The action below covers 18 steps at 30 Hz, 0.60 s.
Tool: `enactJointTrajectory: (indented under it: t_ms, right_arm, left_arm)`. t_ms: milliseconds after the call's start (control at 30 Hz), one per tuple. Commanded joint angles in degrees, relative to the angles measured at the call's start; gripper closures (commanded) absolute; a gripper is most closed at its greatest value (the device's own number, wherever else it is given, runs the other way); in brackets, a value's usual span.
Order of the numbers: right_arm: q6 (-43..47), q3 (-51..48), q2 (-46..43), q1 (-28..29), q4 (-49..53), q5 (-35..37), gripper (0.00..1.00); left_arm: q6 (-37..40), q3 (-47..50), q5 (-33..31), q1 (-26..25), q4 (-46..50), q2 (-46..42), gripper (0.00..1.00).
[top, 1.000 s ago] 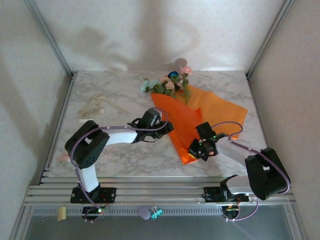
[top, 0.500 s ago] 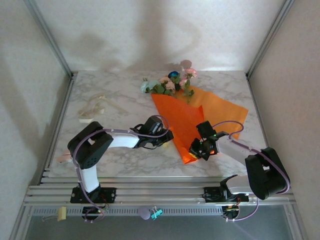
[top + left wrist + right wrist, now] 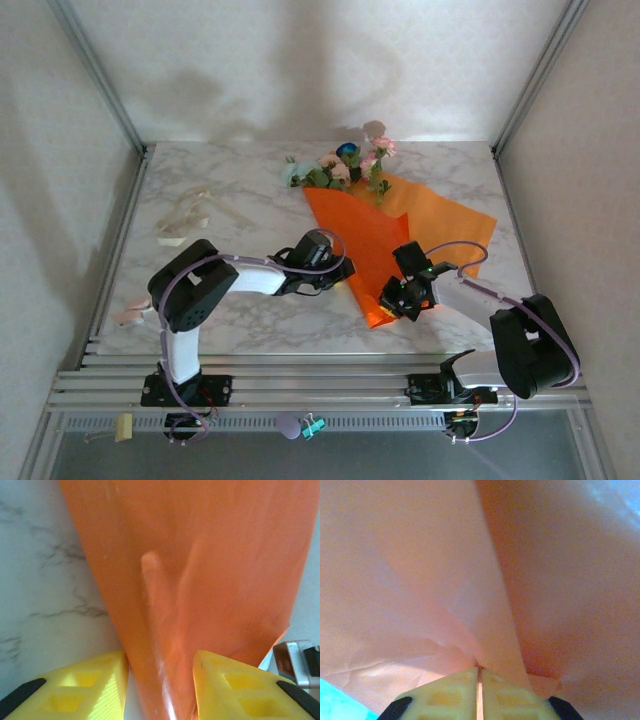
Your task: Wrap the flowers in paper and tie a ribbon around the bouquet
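While the right gripper (image 3: 480, 670) stays clenched on the near corner of the paper (image 3: 360, 240), with the sheet caught in the slit between its jaws, the left gripper (image 3: 159, 656) has slid nearer to us and rightward over the table (image 3: 240, 320). It now sits at the paper's left edge, just beside the right gripper's end of the sheet. From the left wrist we see its jaws standing apart on either side of a raised fold, with paper filling the gap from one jaw to the other. We cannot tell whether they squeeze it yet.

Farther out, the darker flap lies folded over the stems, and a paler part of the sheet is spread flat to the right. The flowers (image 3: 345, 165) poke out at the far end and have shifted a little to the right over the last second, which we judge to come from the paper being handled.

We take this move to mean the left arm is lining up on the narrow end, so the wrap can be gathered tighter there. The ribbon (image 3: 190, 213) lies well apart at the far left, so tying is not yet begun.
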<state>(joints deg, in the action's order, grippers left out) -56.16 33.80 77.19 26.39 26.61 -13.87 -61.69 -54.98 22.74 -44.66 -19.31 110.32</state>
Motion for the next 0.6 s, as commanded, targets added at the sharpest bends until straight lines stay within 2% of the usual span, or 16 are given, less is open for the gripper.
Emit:
enactJointTrajectory:
  t_ms: [0, 200, 267, 300, 333, 467, 533, 567]
  right_arm:
    - [0.53, -1.88, 1.47, -0.6, 5.91, 3.6, 0.88]
    - [1.13, -1.28, -0.2, -0.94, 8.07, 5.69, 0.88]
    - [1.26, -1.28, -0.23, -1.15, 8.11, 5.78, 0.88]
    - [1.38, -1.29, -0.05, -1.24, 8.03, 5.74, 0.88]
    - [1.39, -1.28, 0.18, -1.3, 7.9, 5.61, 0.88]
    - [1.49, -1.37, 1.01, -1.34, 7.24, 5.17, 0.88]
    - [1.56, -1.37, 1.14, -1.42, 7.06, 5.0, 0.88]
    - [1.62, -1.33, 1.19, -1.38, 7.07, 4.91, 0.88]
  left_arm:
    - [0.74, -2.59, 0.39, -0.6, 1.97, 1.78, 0.63]
    - [2.45, -2.51, -0.99, -0.51, 4.56, 1.29, 0.73]
    - [3.76, -3.23, -1.54, -0.51, 6.28, 1.47, 0.85]
    - [4.49, -3.54, -1.92, -0.48, 7.07, 1.47, 0.96]
    - [5.06, -3.72, -2.24, -0.35, 7.75, 1.38, 1.0]
    - [5.79, -3.42, -2.39, 0.36, 7.82, 0.81, 1.0]
    - [5.95, -3.16, -2.46, 1.01, 7.57, 0.9, 0.78]
    - [5.92, -3.03, -2.34, 1.3, 7.01, 0.97, 0.72]
